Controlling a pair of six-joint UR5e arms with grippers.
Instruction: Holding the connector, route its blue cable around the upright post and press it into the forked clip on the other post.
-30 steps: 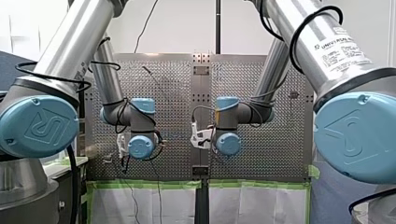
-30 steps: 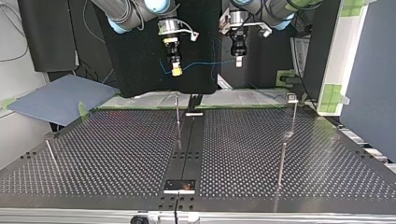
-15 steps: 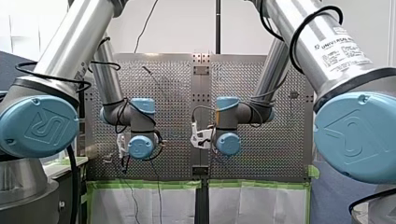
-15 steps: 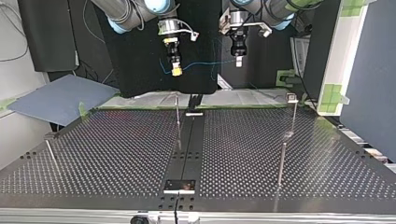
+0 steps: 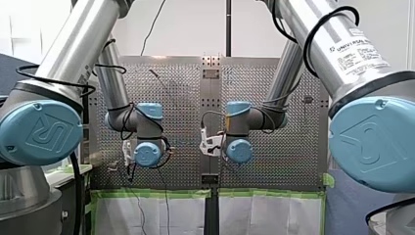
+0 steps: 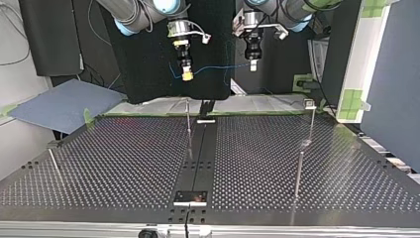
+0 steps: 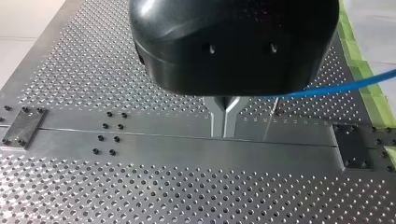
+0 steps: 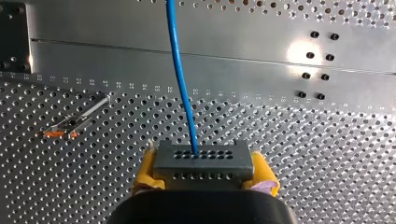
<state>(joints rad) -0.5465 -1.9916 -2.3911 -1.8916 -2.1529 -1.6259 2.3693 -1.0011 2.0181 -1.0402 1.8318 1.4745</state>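
- My right gripper (image 6: 186,75) hangs in the air, out past the far edge of the table (image 6: 124,163) in the top view, near the middle of that edge
- Its yellow pads (image 8: 145,169) squeeze the grey connector (image 8: 204,161) from both sides, so it is closed on it
- The blue cable (image 8: 180,79) comes out of one of the little holes in the connector and runs away from the gripper, over the table
- My left gripper (image 6: 253,65) hangs next to the right one, at about the same height, also past the far edge
- Its two metal fingers (image 7: 216,116) are pressed together with no gap, and the cable runs in to them from the side, so it looks pinched there
- In the top view the cable hangs in the air from one gripper to the other, well above the table, and it touches no post
- A thin post (image 6: 188,121) stands upright near the middle of the far edge
- A post with a clip on top (image 6: 310,104) stands near the far corner at the top view's right
- A bare post (image 6: 298,171) stands on the same side, closer to the near edge
- A small post (image 6: 53,161) stands by the edge at the top view's left
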